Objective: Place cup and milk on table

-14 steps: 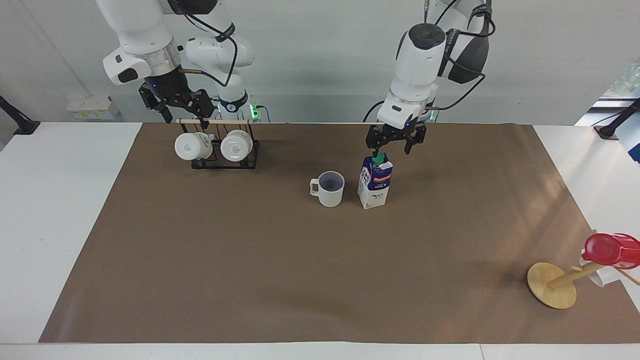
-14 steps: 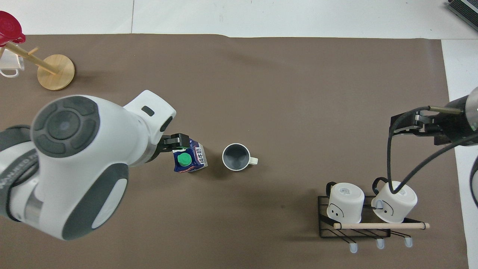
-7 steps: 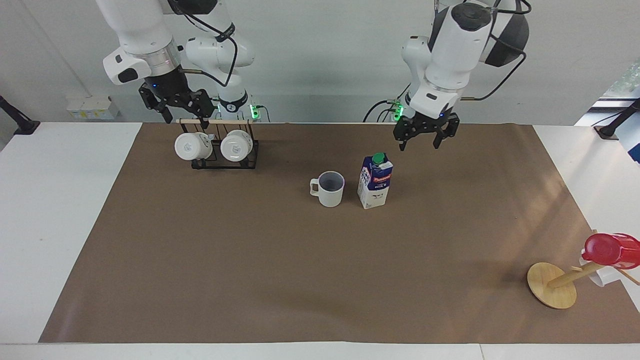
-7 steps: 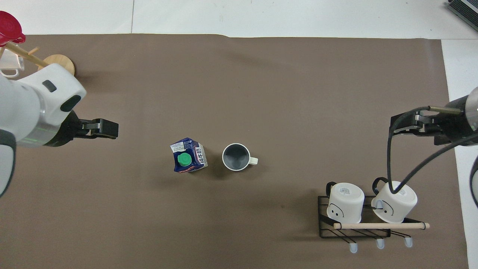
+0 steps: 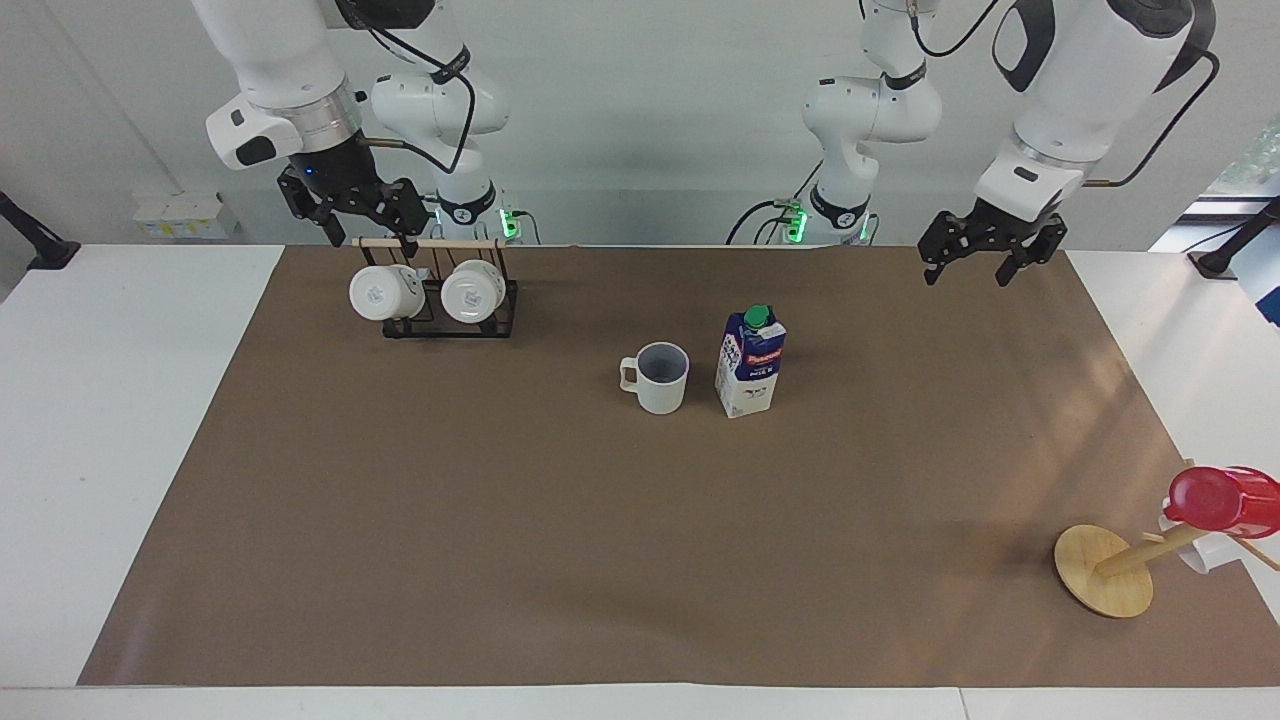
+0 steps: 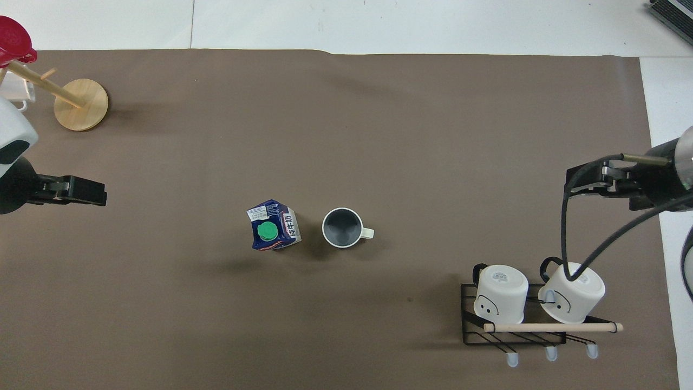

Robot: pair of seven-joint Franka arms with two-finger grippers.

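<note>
The off-white cup [image 5: 655,378] stands upright on the brown sheet of the table [image 5: 140,420], its handle toward the right arm's end. The milk carton [image 5: 750,362] stands upright beside it, toward the left arm's end, apart from it. Both also show in the overhead view, the cup [image 6: 342,227] and the milk [image 6: 273,233]. My left gripper [image 5: 967,274] is open and empty, raised over the sheet toward the left arm's end, well clear of the milk. My right gripper [image 5: 370,238] is open and empty, high above the level of the mug rack.
A black wire rack [image 5: 440,322] with a wooden bar holds two glossy white mugs [image 5: 385,292], close to the robots at the right arm's end. A wooden peg stand [image 5: 1105,570] with a red cup [image 5: 1220,498] stands far from the robots at the left arm's end.
My left gripper has let go of the milk's top, risen and swung away toward the left arm's end. The milk stays standing. The right arm has not moved.
</note>
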